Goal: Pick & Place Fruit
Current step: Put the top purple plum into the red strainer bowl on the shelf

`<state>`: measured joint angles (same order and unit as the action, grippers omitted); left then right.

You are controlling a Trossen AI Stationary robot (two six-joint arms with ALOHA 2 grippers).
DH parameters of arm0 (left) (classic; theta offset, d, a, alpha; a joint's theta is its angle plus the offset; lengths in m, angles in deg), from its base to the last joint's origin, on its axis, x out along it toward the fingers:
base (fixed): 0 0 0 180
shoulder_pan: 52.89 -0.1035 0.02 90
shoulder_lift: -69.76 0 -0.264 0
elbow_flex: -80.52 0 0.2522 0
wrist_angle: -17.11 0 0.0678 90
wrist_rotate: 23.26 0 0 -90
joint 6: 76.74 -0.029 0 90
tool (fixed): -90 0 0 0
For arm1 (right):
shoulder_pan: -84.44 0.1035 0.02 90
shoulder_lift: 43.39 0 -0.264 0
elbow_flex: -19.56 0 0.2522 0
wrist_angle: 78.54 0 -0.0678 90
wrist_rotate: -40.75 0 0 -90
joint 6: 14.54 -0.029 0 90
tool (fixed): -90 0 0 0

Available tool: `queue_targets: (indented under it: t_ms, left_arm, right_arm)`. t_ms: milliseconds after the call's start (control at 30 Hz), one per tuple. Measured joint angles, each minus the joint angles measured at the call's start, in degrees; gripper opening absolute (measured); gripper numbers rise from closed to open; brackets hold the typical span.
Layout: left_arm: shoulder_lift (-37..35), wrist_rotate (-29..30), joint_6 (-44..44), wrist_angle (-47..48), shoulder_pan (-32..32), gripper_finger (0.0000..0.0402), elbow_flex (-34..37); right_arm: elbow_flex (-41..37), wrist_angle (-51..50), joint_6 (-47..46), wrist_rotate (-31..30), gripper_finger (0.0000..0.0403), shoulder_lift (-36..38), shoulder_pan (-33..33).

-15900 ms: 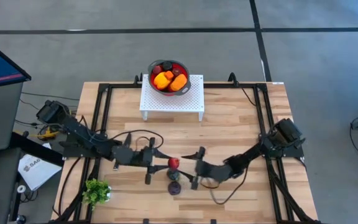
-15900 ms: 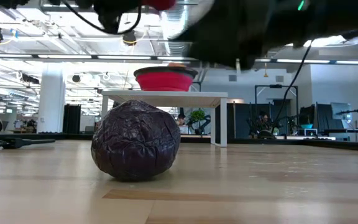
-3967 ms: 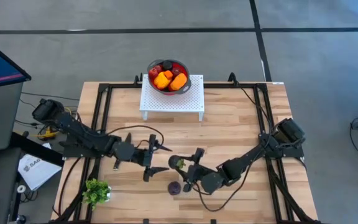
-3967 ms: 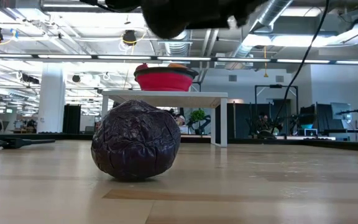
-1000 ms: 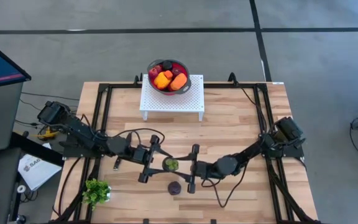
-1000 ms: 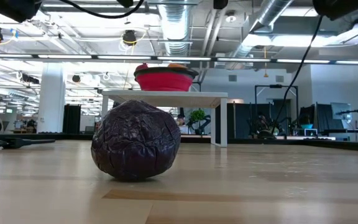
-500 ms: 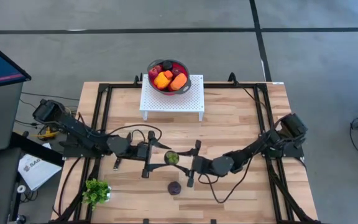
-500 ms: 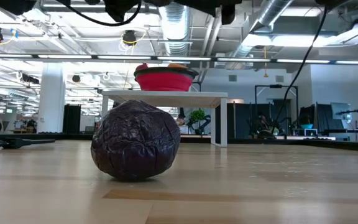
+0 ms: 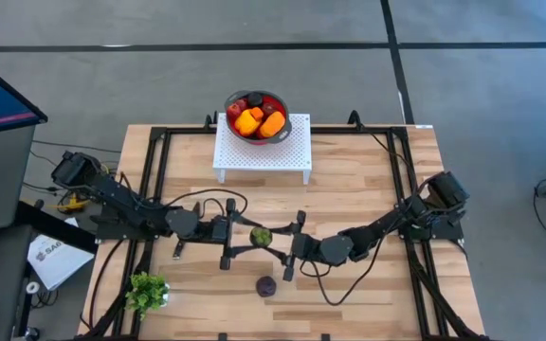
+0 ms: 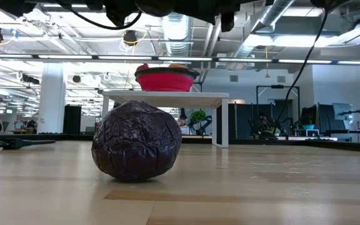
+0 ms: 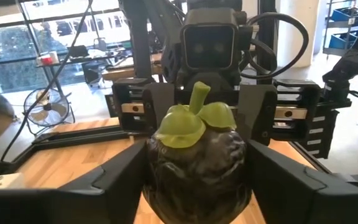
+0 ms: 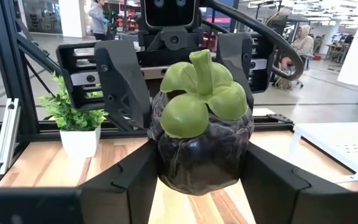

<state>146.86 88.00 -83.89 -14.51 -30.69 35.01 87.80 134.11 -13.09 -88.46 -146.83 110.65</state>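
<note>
A dark purple mangosteen [image 12: 201,134] with a wrinkled skin, a green lobed cap and a short stem hangs above the middle of the desk [image 9: 368,189]. The left end effector [image 9: 243,237] and the right end effector [image 9: 287,248] face each other, both clamped on it. A second dark maroon fruit [image 10: 137,141], crinkled all over, lies on the desk near its front edge. The red bowl [image 9: 256,116] on the white perforated stand [image 9: 263,152] holds orange, red and dark fruits.
</note>
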Motion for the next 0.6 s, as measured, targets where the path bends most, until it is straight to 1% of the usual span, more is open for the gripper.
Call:
queue_targets:
  t_ms: [133,200,300,367,433,500,600]
  left_arm:
    - [0.0,-0.2,-0.1,0.1,0.0,0.0207,0.0]
    - [0.0,-0.2,-0.2,0.3,0.0,0.0195,0.0]
    - [0.1,-0.2,-0.3,1.0,0.0,0.0195,0.1]
    - [0.1,-0.2,-0.9,0.3,0.0,0.0203,0.1]
    - [-0.1,1.5,-2.4,-0.3,0.0,0.0209,-0.1]
    - [-0.7,4.1,-4.3,0.7,0.3,0.0209,0.0]
    - [-2.2,10.8,-7.8,0.2,0.3,0.0206,-0.7]
  right_arm:
    - [0.0,-0.1,0.3,0.2,0.0212,0.0,-0.4]
    - [0.0,-1.0,0.3,0.2,0.0222,0.0,-0.5]
    - [0.2,-4.7,0.4,0.4,0.0242,0.2,-0.5]
    - [0.1,-8.8,0.2,0.2,0.0256,0.6,-0.4]
    - [0.0,-13.4,-0.9,0.2,0.0267,1.3,-0.1]
    - [0.0,-17.7,-4.5,-1.2,0.0273,2.7,0.3]
    - [0.0,-25.1,-11.6,-3.5,0.0275,4.3,1.2]
